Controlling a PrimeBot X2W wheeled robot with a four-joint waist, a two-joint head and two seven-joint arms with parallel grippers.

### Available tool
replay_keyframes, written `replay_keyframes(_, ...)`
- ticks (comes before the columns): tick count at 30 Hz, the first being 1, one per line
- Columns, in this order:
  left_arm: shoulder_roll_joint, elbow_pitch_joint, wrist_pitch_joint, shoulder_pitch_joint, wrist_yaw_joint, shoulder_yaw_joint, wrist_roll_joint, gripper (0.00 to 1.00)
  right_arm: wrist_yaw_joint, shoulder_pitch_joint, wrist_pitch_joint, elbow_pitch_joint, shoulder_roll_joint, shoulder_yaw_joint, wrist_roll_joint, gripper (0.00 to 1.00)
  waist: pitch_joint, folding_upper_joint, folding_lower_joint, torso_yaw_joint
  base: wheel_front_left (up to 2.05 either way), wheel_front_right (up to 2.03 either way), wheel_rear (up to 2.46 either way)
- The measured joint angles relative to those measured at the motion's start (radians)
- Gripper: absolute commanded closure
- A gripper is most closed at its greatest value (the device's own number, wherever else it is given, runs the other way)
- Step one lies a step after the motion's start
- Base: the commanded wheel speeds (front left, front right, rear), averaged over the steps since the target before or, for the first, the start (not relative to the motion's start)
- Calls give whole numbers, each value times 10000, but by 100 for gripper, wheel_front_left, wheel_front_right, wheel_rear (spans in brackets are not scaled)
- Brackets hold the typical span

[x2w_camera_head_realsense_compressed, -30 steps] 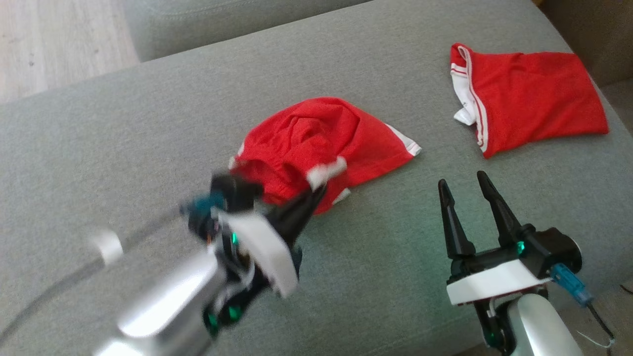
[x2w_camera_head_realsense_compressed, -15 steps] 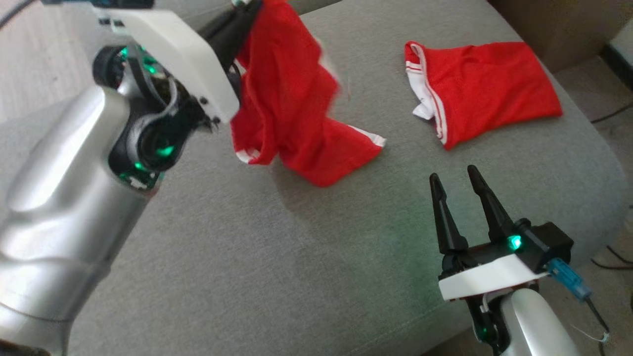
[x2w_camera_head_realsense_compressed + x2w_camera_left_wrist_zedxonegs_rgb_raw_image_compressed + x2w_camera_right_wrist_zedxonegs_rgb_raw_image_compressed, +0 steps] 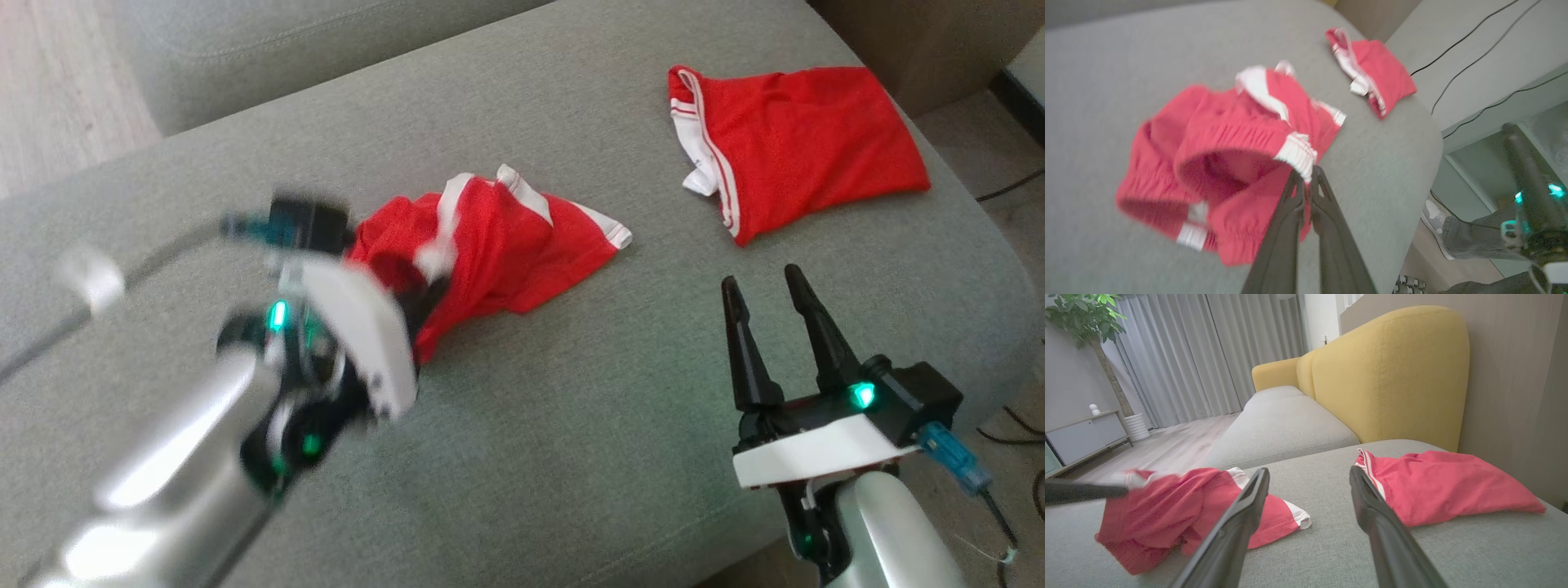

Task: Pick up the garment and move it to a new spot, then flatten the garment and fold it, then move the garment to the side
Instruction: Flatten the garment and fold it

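Observation:
A crumpled red garment (image 3: 498,245) with white trim lies in a heap on the grey couch seat (image 3: 571,425). My left gripper (image 3: 1307,175) is shut on its white-edged waistband, and the cloth (image 3: 1216,163) bunches around the fingertips. In the head view that gripper (image 3: 429,282) sits blurred at the garment's near left edge. My right gripper (image 3: 763,282) stands open over bare cushion to the garment's right, holding nothing. The right wrist view shows the heap (image 3: 1180,506) at the left of its own open fingers (image 3: 1253,498).
A second red garment (image 3: 796,143) with white stripes lies flat at the far right of the seat, seen too as a second garment (image 3: 1445,490). A yellow backrest (image 3: 1388,375) rises behind. The cushion's right edge drops to a floor with cables (image 3: 1474,49). A person's foot (image 3: 1437,216) shows there.
The left gripper, raised high with the garment hanging from it half a second ago, has come back down; the garment is heaped on the seat again. The right gripper has barely moved.

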Motion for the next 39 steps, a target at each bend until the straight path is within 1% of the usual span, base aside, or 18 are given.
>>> replay_keyframes(2,207,-186,-221,783,196,65,-155,100,0,-1,0,-48,0,-29,0,0,36,0,0,57,0,0,0)
replay_keyframes(4,362,-430,-637,1318,399,414,-410,100,0,1,0,-56,-2,-58,0,0,66,0,0,127,0,0,0)
replay_keyframes(7,510,-740,-1501,1834,763,1327,-817,100,0,4,0,-46,0,-81,-31,0,72,0,0,271,0,0,0)
replay_keyframes(9,725,-1032,-2021,2247,924,1885,-1026,100,0,7,0,-46,0,-119,-63,0,73,0,0,375,0,0,0)
replay_keyframes(11,1018,-1446,-2403,2876,938,2238,-1189,100,0,8,0,-40,0,-136,-150,0,53,0,1,467,0,0,0)
replay_keyframes(14,1526,-2428,-2608,4149,924,2276,-1233,100,0,29,0,-38,0,-228,-339,0,5,0,0,648,0,0,0)
replay_keyframes(16,1755,-3225,-2673,4953,907,2326,-1463,100,0,45,0,-36,0,-370,-479,0,-9,0,0,820,0,0,0)
replay_keyframes(18,1902,-4015,-2767,5419,903,2552,-1745,100,0,65,0,-31,-4,-435,-604,0,-40,0,0,1018,0,0,0)
replay_keyframes(19,1973,-4844,-2888,5523,907,2913,-2054,100,0,112,0,-25,-2,-447,-702,0,-105,0,0,1217,0,0,0)
replay_keyframes(24,1992,-6514,-3009,5378,1026,3678,-2546,100,0,212,0,-27,-2,-453,-736,0,-317,0,-1,1654,0,0,0)
replay_keyframes(26,1996,-6832,-2905,4986,1168,3758,-2541,100,0,207,0,-27,-2,-418,-736,0,-364,0,0,1797,0,0,0)
replay_keyframes(29,2006,-6966,-2495,3966,1273,3685,-2464,100,0,189,0,-25,-2,-376,-738,0,-379,0,-1,1903,0,0,0)
replay_keyframes(30,2013,-6953,-2314,3576,1275,3574,-2326,100,0,186,0,-25,-2,-368,-736,0,-370,0,0,1904,0,0,0)
replay_keyframes(31,2013,-6953,-2314,3576,1275,3574,-2326,100,0,186,0,-25,-2,-368,-736,0,-370,0,0,1904,0,0,0)
replay_keyframes(33,1962,-6742,-2017,2770,1285,3212,-2061,100,0,182,0,-21,-2,-355,-734,0,-356,0,0,1882,0,0,0)
replay_keyframes(35,1937,-6328,-1689,2032,1279,2748,-1569,100,0,177,0,-13,-2,-337,-729,0,-342,0,0,1822,0,0,0)
replay_keyframes(38,1576,-5333,-1509,1051,1279,2142,-805,100,0,177,0,25,-2,-341,-715,0,-335,0,0,1703,0,0,0)
replay_keyframes(39,1379,-4941,-1511,743,1285,1988,-533,100,0,176,0,33,-2,-337,-715,0,-339,0,0,1656,0,0,0)
